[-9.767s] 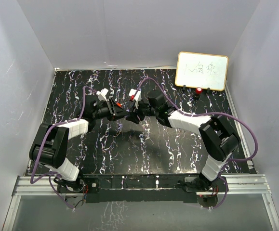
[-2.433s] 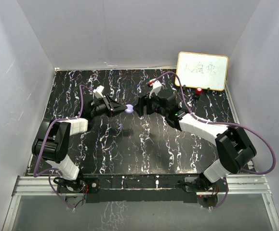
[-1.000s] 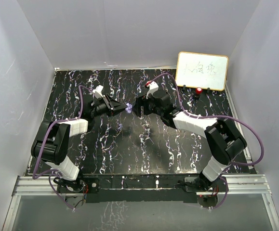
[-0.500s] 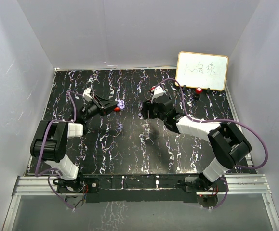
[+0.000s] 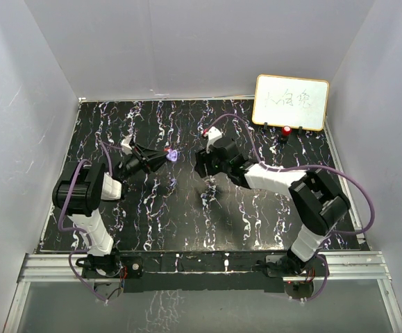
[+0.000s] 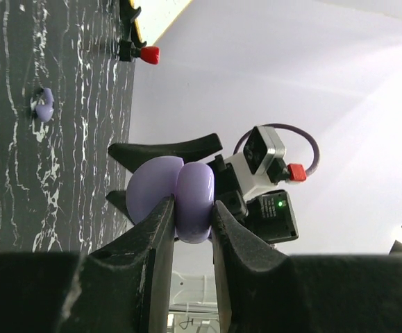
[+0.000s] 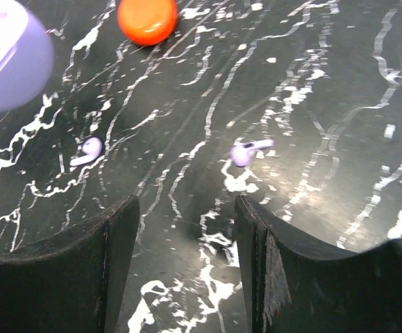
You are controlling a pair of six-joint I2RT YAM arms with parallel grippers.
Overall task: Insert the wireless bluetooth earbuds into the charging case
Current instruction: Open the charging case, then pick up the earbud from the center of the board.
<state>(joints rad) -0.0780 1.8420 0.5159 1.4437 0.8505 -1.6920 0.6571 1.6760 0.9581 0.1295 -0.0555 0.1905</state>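
Upper middle of right-wrist view: purple earbud (image 7: 250, 150) on the table (image 7: 325, 69), just beyond the frame-right finger, stem pointing right | right gripper (image 7: 187, 215) spread empty, nearer arm | left gripper (image 6: 192, 207) clenched on purple charging case (image 6: 176, 191), off the table | second earbud (image 7: 88, 150) further left

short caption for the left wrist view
Left gripper clamps the purple charging case; one purple earbud lies on the table

bright, even, diffuse light from overhead; soft shadows lie under the arms on the black white-veined tabletop (image 5: 187, 215). in the right wrist view it shows dull glare, and the pale purple round case (image 7: 6, 55) and the black fingers (image 7: 82, 277) of the right gripper (image 7: 187, 205) are blurred.
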